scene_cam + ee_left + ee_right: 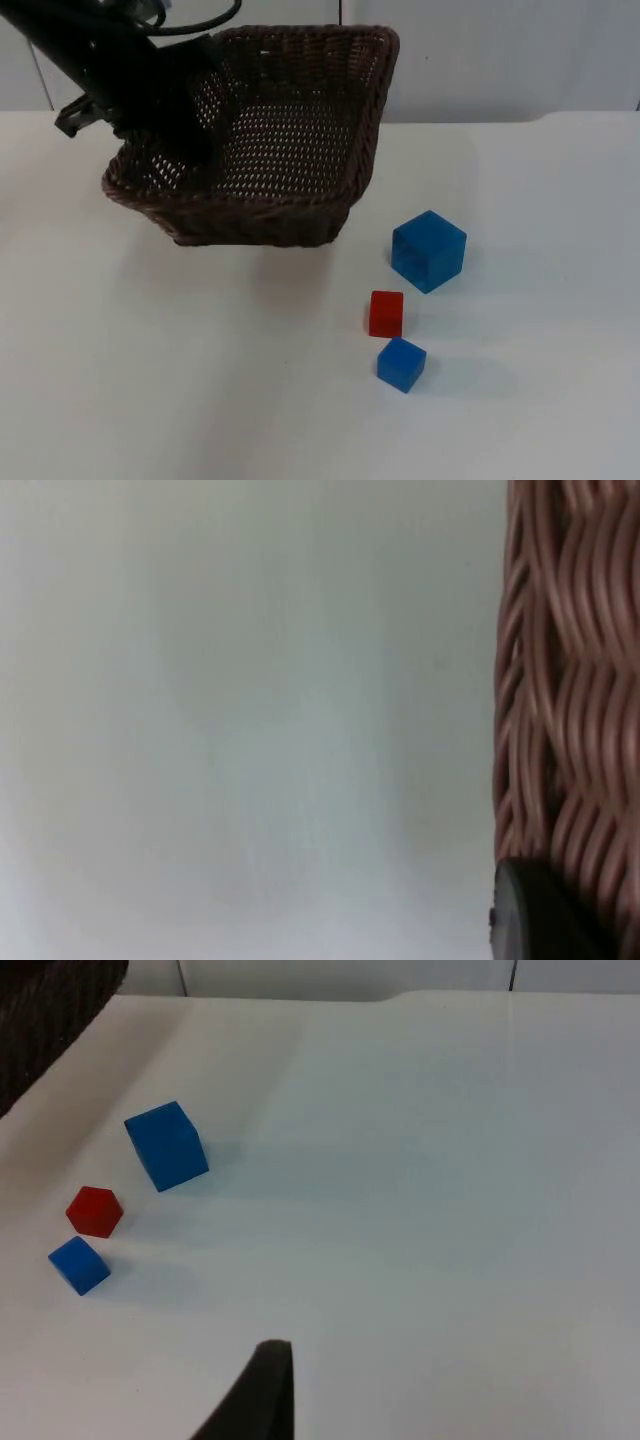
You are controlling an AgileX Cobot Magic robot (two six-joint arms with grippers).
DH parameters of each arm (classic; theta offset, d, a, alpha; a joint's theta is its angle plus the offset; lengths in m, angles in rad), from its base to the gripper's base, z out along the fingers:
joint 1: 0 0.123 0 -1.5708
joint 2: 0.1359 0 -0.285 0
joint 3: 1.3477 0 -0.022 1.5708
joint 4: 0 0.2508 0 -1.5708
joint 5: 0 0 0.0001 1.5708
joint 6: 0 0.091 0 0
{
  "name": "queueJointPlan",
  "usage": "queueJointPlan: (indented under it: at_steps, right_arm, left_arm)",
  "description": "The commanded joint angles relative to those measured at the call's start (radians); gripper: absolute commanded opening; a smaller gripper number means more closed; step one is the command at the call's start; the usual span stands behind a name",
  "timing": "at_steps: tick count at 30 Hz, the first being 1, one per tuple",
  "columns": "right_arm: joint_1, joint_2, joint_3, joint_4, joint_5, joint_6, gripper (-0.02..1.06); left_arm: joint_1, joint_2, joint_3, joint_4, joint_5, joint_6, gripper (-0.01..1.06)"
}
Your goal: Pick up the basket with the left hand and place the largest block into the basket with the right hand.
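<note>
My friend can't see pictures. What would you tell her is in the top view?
A black robot arm holds a brown wicker basket tilted above a white table. Beside it sit three blocks: a large blue cube, a small red cube and a small blue cube.

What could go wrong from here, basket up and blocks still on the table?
1. The basket hangs tilted from the left pincer, which grips one rim only; it might swing or slip.
2. The big blue block has a red block and a small blue block close by; the right pincer could pick or bump the wrong one.
</note>
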Motion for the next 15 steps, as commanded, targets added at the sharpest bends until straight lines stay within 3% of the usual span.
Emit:
queueJointPlan:
  at_steps: [1, 15]
  right_arm:
    - [-0.003, -0.003, 0.007, 0.001, -0.004, -0.006, 1.05]
    - [-0.003, -0.003, 0.007, 0.001, -0.004, -0.006, 1.05]
  left_arm:
    - [-0.002, -0.040, 0.025, -0.025, 0.002, -0.009, 0.00]
    - [-0.002, -0.228, 0.340, -0.030, -0.128, 0.002, 0.00]
